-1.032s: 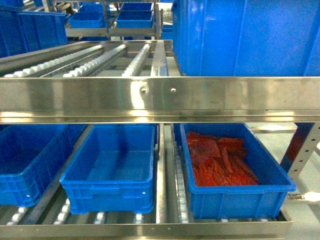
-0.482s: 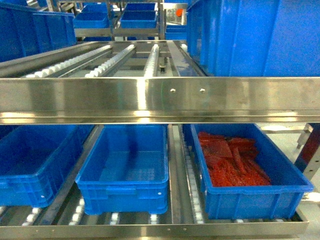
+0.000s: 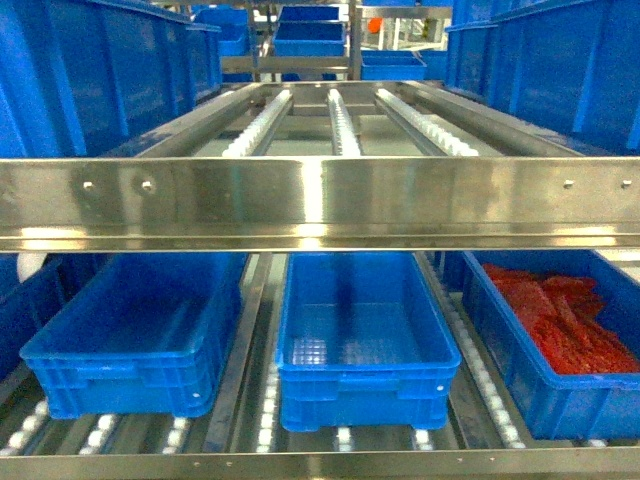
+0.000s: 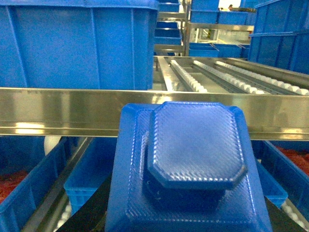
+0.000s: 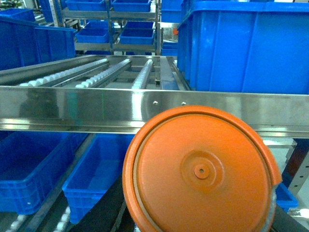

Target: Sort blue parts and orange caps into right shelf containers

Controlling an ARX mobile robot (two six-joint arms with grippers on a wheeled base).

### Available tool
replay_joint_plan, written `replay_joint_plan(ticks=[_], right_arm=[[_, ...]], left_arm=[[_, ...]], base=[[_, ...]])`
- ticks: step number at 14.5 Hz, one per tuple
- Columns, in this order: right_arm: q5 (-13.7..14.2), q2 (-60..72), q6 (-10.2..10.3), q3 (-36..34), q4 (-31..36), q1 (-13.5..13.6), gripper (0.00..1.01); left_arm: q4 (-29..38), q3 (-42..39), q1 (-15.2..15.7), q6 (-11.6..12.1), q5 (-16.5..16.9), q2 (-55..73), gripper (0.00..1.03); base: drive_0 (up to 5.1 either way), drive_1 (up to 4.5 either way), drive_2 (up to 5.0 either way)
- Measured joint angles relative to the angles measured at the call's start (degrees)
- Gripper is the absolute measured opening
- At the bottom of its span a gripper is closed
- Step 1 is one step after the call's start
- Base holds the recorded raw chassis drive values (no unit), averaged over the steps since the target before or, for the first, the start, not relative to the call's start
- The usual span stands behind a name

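Left jaws: clenched on one blue part (image 4: 193, 159), an octagonal ribbed boss on a squarish ribbed base, which fills the lower middle of your left wrist view. Only dark edges of the jaws show beneath it. Right jaws: clenched on one orange cap (image 5: 200, 171), a round disc with a small centre hub, which fills the lower right of your right wrist view. Again only dark edges show at its lower left. Both pieces are held in the air in front of the steel rail (image 3: 320, 200), clear of the shelf. Neither arm appears in the head view.

Below the rail the lower shelf carries three bins in a row: one left bin (image 3: 130, 340) and one middle bin (image 3: 362, 340), both bare inside, and one right bin (image 3: 560, 395) holding a heap of red pieces (image 3: 565, 320). Above the rail run three roller tracks (image 3: 340, 125), flanked by a tall blue crate (image 3: 90, 80) on the left and another tall crate (image 3: 550, 60) on the right.

Compared with the head view a second ago, the scene has slid rightward: the bin of red pieces, then right of centre, now sits cut by the right edge, and the bare bin then left of centre now sits in the middle.
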Motion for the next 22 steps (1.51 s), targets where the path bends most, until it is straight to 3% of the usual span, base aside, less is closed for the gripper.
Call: replay_joint_plan(ticks=[8, 22], right_arm=[[0.0, 0.0, 0.0, 0.0, 0.0, 0.0, 0.44], [-0.2, 0.0, 0.0, 0.0, 0.0, 0.0, 0.44]], left_arm=[[0.1, 0.0, 0.0, 0.0, 0.0, 0.0, 0.43], [0.1, 0.0, 0.0, 0.0, 0.0, 0.0, 0.43]], base=[[-4.9, 2.47, 2.5], [0.0, 0.00, 0.0]])
